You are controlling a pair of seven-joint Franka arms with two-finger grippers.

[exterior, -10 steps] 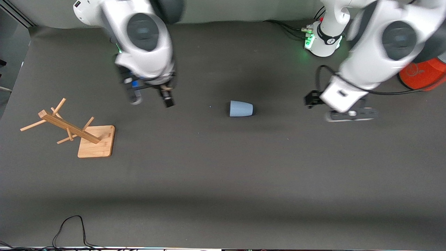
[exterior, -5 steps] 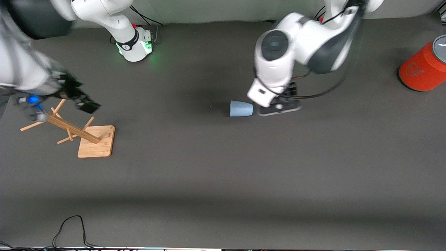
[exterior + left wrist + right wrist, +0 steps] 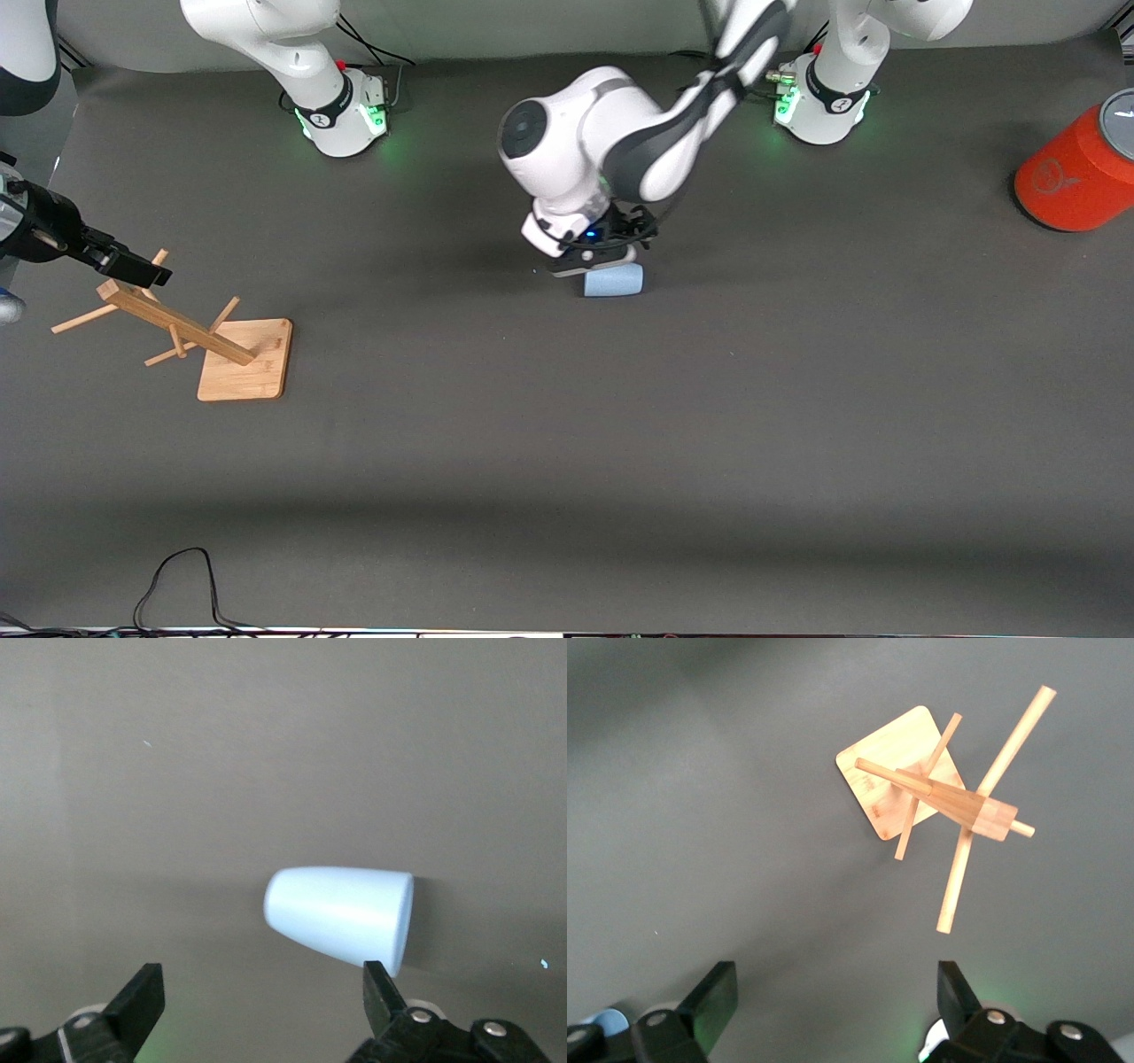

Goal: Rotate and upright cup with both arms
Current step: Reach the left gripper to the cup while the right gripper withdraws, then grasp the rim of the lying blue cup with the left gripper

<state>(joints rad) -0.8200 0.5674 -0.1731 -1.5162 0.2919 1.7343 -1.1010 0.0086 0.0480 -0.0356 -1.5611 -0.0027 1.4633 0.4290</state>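
Observation:
The pale-blue cup (image 3: 615, 282) lies on its side on the dark mat near the table's middle, its wide mouth toward the right arm's end. My left gripper (image 3: 592, 260) hangs just over it, open and empty. In the left wrist view the cup (image 3: 341, 920) lies just ahead of the open gripper (image 3: 261, 1001), close to one black fingertip (image 3: 379, 988), with nothing between the fingers. My right gripper (image 3: 131, 266) is over the wooden rack (image 3: 177, 328) at the right arm's end, open and empty; its wrist view (image 3: 837, 997) looks down on the rack (image 3: 939, 797).
A large orange cylinder with a grey lid (image 3: 1076, 173) stands at the left arm's end of the table. A black cable (image 3: 177, 576) loops at the table edge nearest the front camera. The rack's pegs stick out in several directions.
My left arm has swung in from the left arm's end to over the cup. My right arm has moved away to over the rack. The cup has not moved.

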